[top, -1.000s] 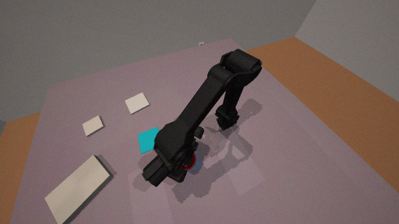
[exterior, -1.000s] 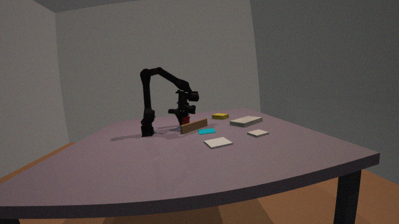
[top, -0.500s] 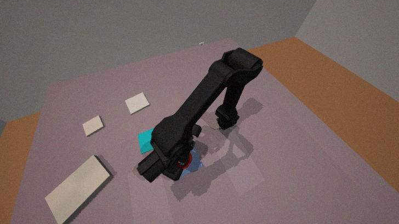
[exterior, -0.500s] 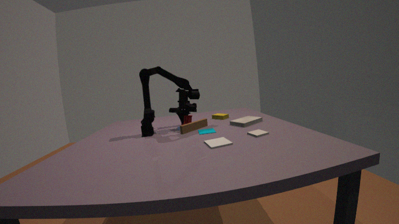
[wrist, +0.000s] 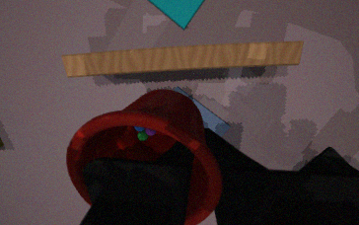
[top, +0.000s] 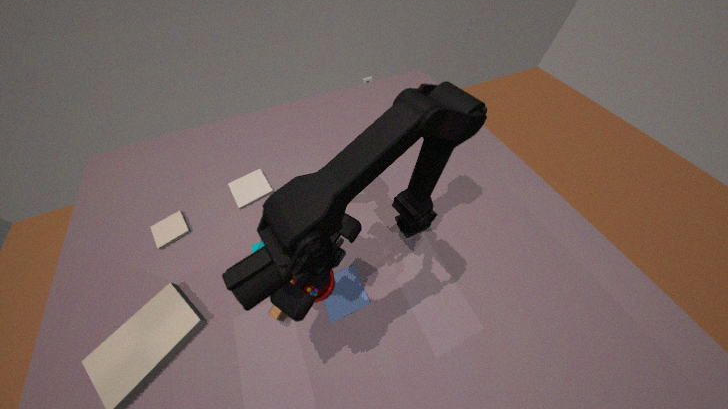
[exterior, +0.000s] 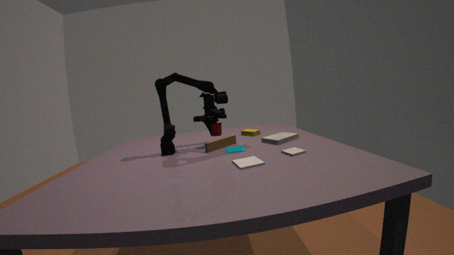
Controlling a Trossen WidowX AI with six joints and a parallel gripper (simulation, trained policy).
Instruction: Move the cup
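Note:
The red cup (top: 328, 290) (exterior: 216, 129) (wrist: 165, 105) hangs in the air, about upright in the exterior view. My gripper (exterior: 211, 127) (wrist: 198, 132) is shut on its wall, one finger inside the cup and one outside. Several marbles (top: 312, 291) (wrist: 143, 134) show inside; the fingers hide part of the interior. The blue pad (top: 349, 304) (exterior: 203, 146) (wrist: 215, 120) lies on the table below, partly hidden. The cyan pad (top: 257, 246) (exterior: 235, 149) (wrist: 181, 10) lies beyond the wooden bar.
The wooden bar (top: 276, 312) (exterior: 221, 143) (wrist: 182, 59) stands between the two pads. Pale slabs (top: 250, 188) (top: 170, 229) (top: 143, 347) (exterior: 248, 162) (exterior: 294, 151) (exterior: 280, 138) lie beyond the cyan pad's side. A yellow block (exterior: 250, 132) sits further back in the exterior view.

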